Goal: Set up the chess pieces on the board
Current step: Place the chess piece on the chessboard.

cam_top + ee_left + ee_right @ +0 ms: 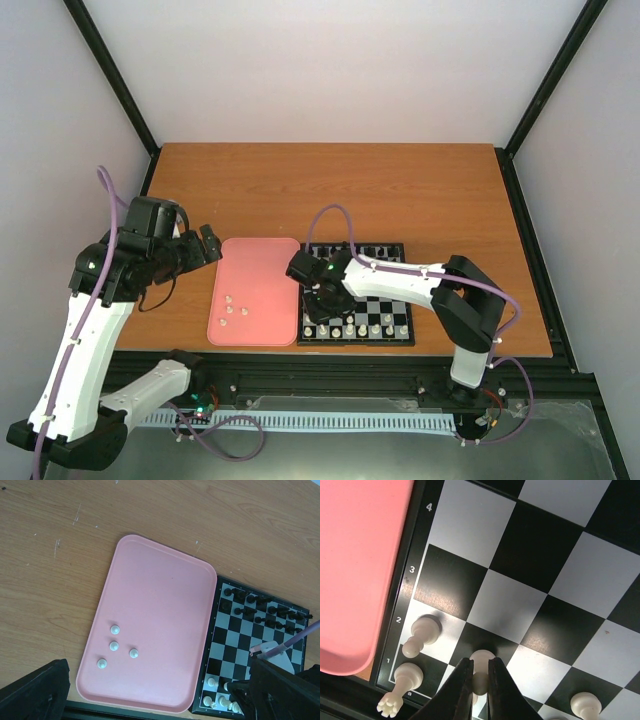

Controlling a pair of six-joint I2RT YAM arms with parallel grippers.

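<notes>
Tabletop (330,190) bears pink tray (256,266) just beside board (386,308).

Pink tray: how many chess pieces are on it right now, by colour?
Cream-white pieces: 4
Black pieces: 0 on the tray
Total on the pink tray: 4

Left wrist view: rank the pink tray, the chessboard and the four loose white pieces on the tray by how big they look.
1. pink tray, largest.
2. chessboard, smaller here, but partly out of frame, so the ranking against the tray is unsure.
3. four white pieces, smallest by far, and alike to one another.
</notes>
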